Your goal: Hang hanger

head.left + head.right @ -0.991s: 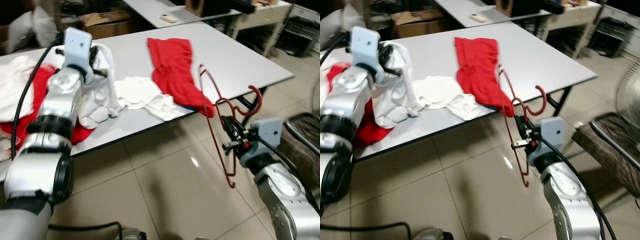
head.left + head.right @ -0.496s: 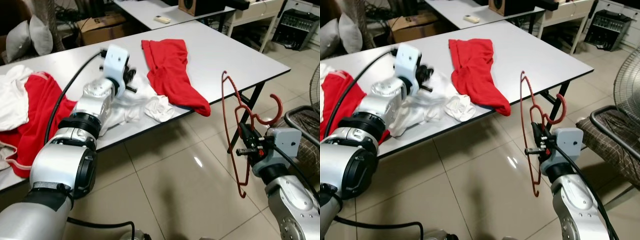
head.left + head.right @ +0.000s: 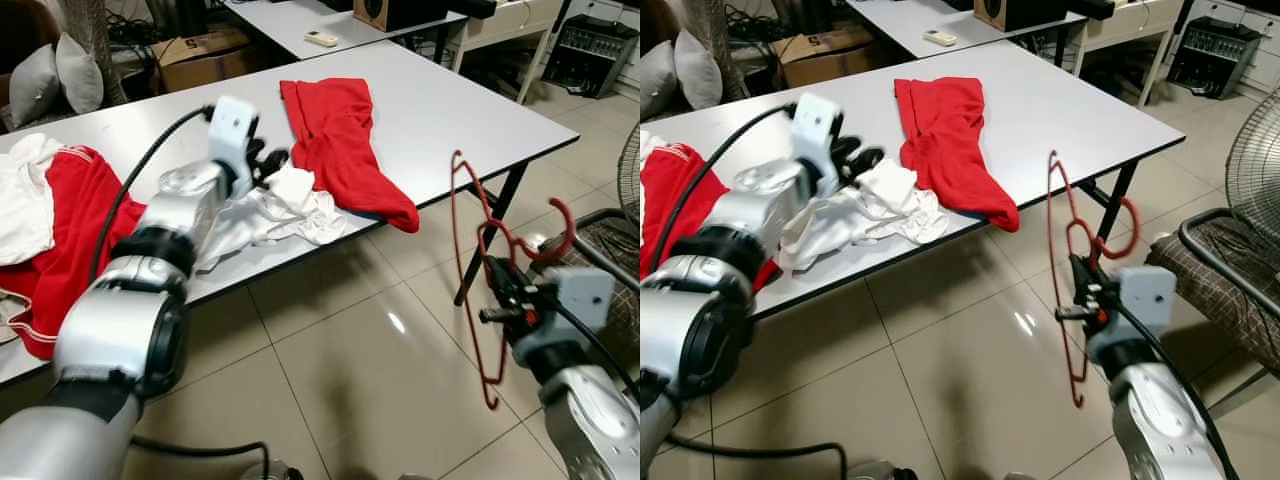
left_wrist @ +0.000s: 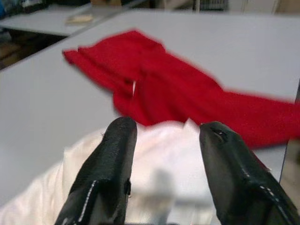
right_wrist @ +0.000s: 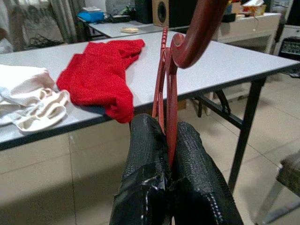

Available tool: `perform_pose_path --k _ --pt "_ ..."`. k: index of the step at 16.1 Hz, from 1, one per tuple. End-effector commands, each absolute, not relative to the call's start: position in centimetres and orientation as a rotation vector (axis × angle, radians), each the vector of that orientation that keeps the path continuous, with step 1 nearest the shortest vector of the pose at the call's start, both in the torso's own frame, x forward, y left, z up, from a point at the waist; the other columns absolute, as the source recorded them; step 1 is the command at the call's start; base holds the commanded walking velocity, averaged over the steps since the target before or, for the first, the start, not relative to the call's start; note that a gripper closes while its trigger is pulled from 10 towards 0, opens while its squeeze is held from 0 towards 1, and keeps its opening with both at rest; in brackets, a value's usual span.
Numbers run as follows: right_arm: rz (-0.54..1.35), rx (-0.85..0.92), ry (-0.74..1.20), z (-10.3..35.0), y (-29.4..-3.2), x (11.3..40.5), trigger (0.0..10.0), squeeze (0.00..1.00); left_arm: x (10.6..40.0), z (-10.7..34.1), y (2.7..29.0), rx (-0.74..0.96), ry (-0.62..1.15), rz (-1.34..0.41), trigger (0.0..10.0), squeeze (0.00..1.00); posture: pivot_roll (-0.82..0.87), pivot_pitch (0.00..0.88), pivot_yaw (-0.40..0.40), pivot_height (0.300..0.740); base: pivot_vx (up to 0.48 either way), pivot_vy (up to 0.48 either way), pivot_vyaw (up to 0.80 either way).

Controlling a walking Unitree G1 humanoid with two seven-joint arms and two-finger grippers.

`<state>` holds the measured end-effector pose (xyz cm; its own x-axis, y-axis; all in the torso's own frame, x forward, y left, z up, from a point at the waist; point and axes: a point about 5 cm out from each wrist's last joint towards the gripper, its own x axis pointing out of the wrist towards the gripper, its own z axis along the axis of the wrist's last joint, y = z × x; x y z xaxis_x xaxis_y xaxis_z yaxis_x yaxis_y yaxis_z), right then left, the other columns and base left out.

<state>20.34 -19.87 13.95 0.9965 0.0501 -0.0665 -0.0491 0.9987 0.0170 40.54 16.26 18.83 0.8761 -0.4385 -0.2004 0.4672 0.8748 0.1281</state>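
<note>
The right gripper (image 5: 168,140) holds a dark red wire-frame clothes hanger (image 3: 480,260) upright in the air over the tiled floor (image 3: 340,350), just off the near edge of the long white bench (image 3: 450,100). Its two black fingers (image 5: 145,150) are pressed tight on the hanger's stem just below the curved hook. The left gripper (image 4: 164,154) reaches out over the bench, its fingers (image 4: 112,154) spread apart above a crumpled white garment (image 3: 270,205). Just beyond that lies a folded red cloth (image 3: 345,145) whose end droops over the bench edge. A second red garment (image 3: 60,230) and another white one (image 3: 20,200) lie at the bench's left end.
</note>
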Motion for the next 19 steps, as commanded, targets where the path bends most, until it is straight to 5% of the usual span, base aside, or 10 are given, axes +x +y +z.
perform_pose_path --k 1,4,6,11,16,17,19 --pt "0.047 0.009 0.081 13.9 -19.8 19.9 10.0 0.0 39.7 17.8 16.1 0.301 0.175 -0.583 10.0 0.0 -0.16 0.0 0.098 0.74 0.0 0.0 0.0" --pt "0.077 -0.014 0.107 13.3 -19.4 19.7 10.0 0.0 38.4 15.7 15.1 0.431 0.198 -0.672 10.0 0.0 -0.15 0.0 0.088 0.74 0.0 0.0 0.0" --pt "0.094 -0.02 0.102 13.5 -18.8 19.9 10.0 0.0 38.1 14.1 16.0 0.525 0.263 -0.549 10.0 0.0 -0.16 0.0 0.102 0.74 0.0 0.0 0.0" --pt "0.096 -0.018 0.102 13.5 -18.4 19.4 10.0 0.0 36.4 13.2 17.9 0.075 0.308 -0.294 10.0 0.0 -0.17 0.0 0.105 0.74 0.0 0.0 0.0" --pt "0.101 -0.023 0.101 13.7 -18.4 19.5 10.0 0.0 35.8 11.7 15.2 -0.167 0.402 -0.275 10.0 0.0 -0.18 0.0 0.105 0.74 0.0 0.0 0.0" --pt "0.096 -0.023 0.099 13.7 -18.4 19.5 10.0 0.0 35.8 11.9 14.9 -0.208 0.393 -0.275 9.8 0.0 -0.18 0.0 0.11 0.74 0.0 0.0 0.0" --pt "0.093 -0.022 0.1 13.7 -18.4 19.4 10.0 0.0 36.1 12.5 14.3 -0.318 0.354 -0.283 7.6 0.0 -0.18 0.001 0.112 0.74 0.0 0.0 0.0"
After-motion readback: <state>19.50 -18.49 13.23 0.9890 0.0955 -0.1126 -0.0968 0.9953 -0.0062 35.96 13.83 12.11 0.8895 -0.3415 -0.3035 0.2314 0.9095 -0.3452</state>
